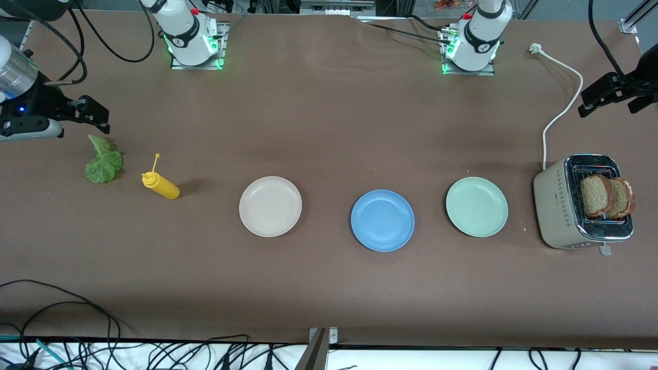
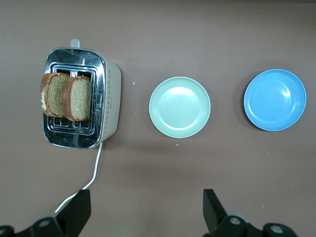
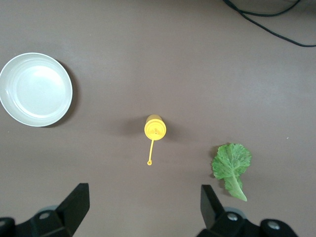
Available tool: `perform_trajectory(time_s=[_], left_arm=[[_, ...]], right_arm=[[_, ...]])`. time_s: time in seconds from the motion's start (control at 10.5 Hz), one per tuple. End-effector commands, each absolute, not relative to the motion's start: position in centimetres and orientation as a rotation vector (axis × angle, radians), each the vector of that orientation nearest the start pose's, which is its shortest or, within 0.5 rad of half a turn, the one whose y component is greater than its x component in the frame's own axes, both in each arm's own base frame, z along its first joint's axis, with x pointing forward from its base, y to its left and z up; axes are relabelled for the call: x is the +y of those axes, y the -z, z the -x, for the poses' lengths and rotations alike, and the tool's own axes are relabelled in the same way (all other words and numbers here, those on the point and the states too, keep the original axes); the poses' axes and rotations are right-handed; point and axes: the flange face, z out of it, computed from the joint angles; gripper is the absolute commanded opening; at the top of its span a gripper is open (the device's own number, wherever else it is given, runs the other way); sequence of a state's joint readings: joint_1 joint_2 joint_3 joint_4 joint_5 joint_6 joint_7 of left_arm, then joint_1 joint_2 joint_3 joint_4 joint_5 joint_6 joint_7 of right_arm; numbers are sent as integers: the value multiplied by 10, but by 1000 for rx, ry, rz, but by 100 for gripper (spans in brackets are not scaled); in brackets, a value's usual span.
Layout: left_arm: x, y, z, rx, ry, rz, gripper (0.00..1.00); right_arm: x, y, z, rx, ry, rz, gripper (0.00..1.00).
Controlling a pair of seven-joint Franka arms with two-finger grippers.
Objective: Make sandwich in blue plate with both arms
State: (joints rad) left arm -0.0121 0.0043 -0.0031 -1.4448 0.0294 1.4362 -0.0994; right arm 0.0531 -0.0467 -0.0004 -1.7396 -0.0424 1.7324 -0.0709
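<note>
The blue plate [image 1: 382,221] [image 2: 274,99] lies bare between two other plates. No stacked sandwich is in view. Two brown bread slices [image 1: 606,196] [image 2: 66,96] stand up out of a toaster [image 1: 558,213] [image 2: 111,101] at the left arm's end. A green lettuce leaf [image 1: 104,162] [image 3: 231,165] lies flat on the table at the right arm's end. My left gripper [image 1: 607,107] [image 2: 146,197] hangs open over the toaster's white cord, holding nothing. My right gripper [image 1: 91,114] [image 3: 144,192] hangs open over the table beside the lettuce, also holding nothing.
A cream-white plate [image 1: 270,206] [image 3: 35,89] and a mint-green plate [image 1: 477,206] [image 2: 179,106] flank the blue one. A yellow squeeze bottle [image 1: 162,186] [image 3: 155,126] stands between lettuce and cream plate. The white cord [image 1: 563,97] runs from the toaster toward the bases.
</note>
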Motion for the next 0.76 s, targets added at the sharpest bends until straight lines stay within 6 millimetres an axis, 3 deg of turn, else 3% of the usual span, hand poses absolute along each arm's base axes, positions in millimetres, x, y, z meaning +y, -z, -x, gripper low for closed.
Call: perform_trajectory(time_s=[0.0,0.48,0.67], left_arm=[[5,-676,-538,-113,-16,3087,100],[6,-679,-533,-117,-35,3085,100],[0,-697,-526,-93,-33,3101,100]], right_arm=[[25,-585,-547,-198,60,3155,100],[25,-585,-547,-193,60,3154,100],[28,-582,-546,-193,51,3154,100]])
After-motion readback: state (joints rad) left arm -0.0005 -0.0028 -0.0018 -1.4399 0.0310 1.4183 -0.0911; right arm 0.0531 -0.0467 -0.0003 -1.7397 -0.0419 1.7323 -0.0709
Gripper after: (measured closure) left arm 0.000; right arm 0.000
